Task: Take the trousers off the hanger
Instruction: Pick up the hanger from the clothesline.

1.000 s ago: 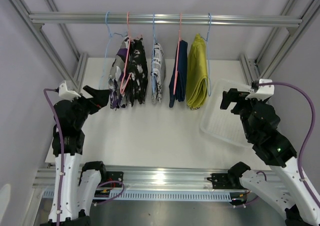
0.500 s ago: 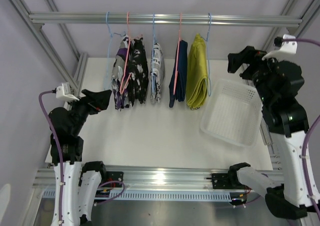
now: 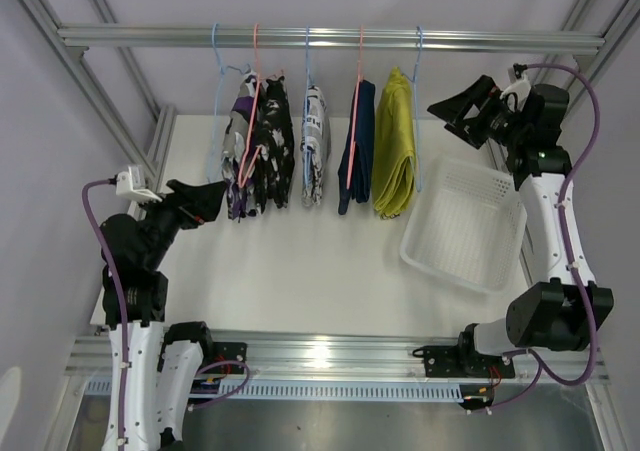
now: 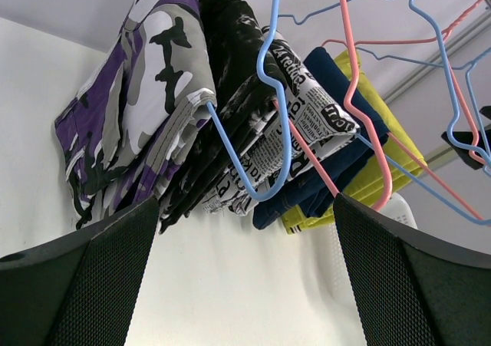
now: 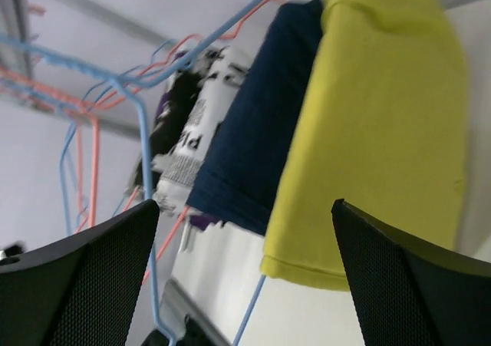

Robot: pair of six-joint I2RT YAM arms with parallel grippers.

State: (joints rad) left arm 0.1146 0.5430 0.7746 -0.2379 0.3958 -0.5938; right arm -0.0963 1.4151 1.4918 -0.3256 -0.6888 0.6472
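Black-and-white arms [image 3: 130, 271] trail purple cables [image 3: 86, 203]; pincer fingers [image 4: 77, 285] are black mesh.

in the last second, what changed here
The right hand swung toward the rail from over the basket to face the yellow-green trousers, open and empty. The left hand barely shifted, open. All five trousers stay hung; basket unmoved.

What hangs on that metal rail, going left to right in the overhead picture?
On hangers: purple camouflage cloth trousers → black-and-white patterned cloth trousers → newsprint-patterned cloth trousers → navy blue cloth trousers → yellow-green cloth trousers.
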